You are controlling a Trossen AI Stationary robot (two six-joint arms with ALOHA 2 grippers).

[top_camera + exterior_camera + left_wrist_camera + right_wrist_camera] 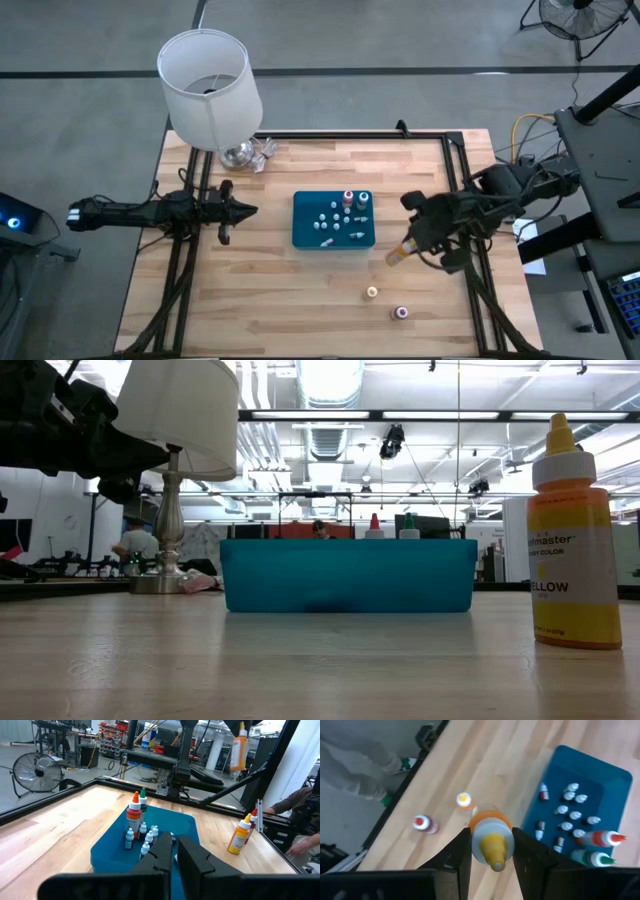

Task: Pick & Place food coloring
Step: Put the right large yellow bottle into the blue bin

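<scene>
The right gripper [491, 851] is pinching an orange-topped food coloring bottle [491, 837] by its neck above the table's right side, the bottle's long axis hanging tilted between the fingers. The blue tray [304, 232], already holding two taller bottles and a cluster of small ones, is lying just to the left of the held bottle, so the coming move is probably running leftward. Two more bottles are standing nearer on the wood. The left gripper [238, 210], pressed together, is waiting left of the tray.
</scene>
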